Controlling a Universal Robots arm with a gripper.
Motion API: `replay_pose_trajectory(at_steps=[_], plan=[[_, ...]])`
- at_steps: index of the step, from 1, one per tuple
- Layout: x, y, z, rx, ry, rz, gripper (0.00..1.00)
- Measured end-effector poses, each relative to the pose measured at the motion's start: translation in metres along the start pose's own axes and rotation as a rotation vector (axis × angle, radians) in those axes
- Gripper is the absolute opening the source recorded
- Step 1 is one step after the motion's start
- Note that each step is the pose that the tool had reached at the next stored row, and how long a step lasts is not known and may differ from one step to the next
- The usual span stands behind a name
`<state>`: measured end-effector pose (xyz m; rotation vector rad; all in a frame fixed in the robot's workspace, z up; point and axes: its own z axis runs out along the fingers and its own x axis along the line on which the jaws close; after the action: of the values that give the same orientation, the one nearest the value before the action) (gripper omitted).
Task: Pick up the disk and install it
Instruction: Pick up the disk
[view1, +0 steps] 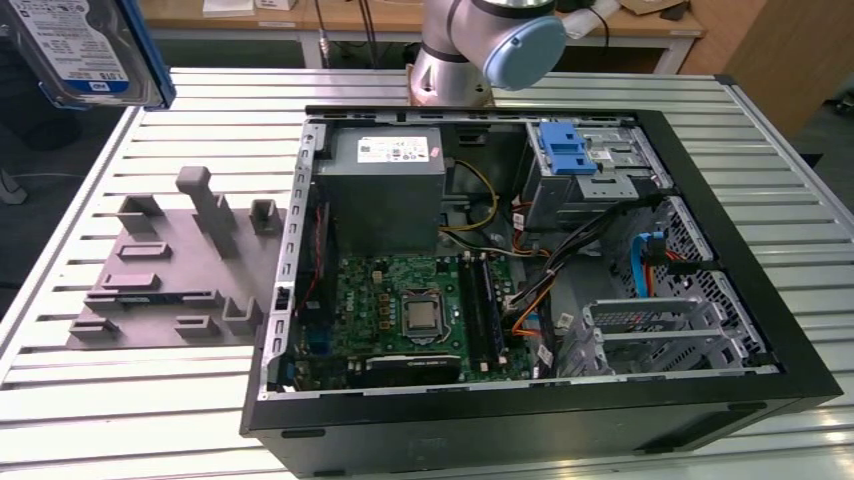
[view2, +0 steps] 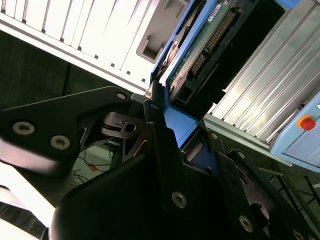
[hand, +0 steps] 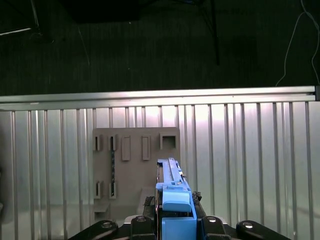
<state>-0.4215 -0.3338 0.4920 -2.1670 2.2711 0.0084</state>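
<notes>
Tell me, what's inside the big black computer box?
A green motherboard, a grey power supply, coloured cables and a metal drive cage. Whatever lies beneath the power supply is covered.

I get only part of the disk (view1: 80, 45) — the exterior view's edge crops it, apart from the computer case (view1: 534, 440).

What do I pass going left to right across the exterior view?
The disk raised at the top corner → grey fixture plate → power supply → blue latch piece → blue cable.
</notes>
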Motion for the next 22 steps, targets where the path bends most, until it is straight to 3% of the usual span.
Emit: replay_pose_trajectory(at_steps=[22], plan=[[-0.0006,-0.0135,-0.0001,-0.0001,0.0001,0.0,0.36]])
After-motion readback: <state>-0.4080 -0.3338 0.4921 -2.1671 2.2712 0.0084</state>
